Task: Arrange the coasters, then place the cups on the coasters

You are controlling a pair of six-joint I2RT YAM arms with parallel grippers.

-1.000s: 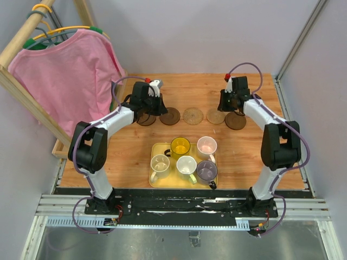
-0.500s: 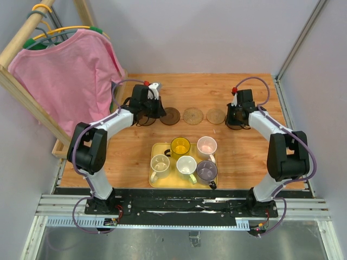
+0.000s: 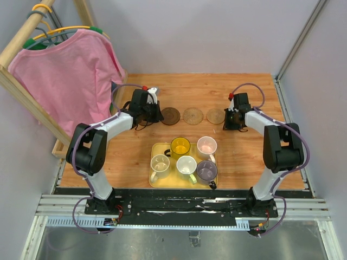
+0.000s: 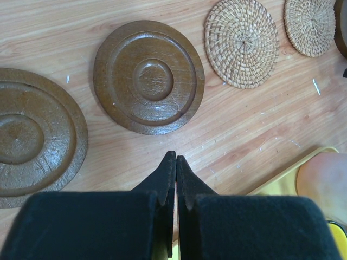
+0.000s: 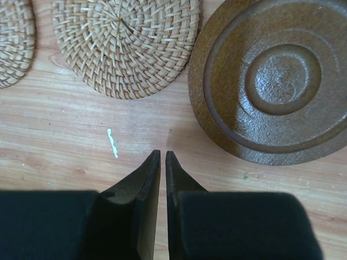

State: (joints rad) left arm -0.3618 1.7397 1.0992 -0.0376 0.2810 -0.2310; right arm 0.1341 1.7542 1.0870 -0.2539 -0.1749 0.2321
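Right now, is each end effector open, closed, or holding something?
Left end effector: closed, holding nothing.
Right end effector: closed to a sliver, holding nothing.

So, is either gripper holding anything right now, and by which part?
Nothing is held: the left gripper and the right gripper are both closed on nothing.

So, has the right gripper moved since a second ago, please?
Yes. The right gripper came toward the yellow tray, now beside the nearest tan coaster.
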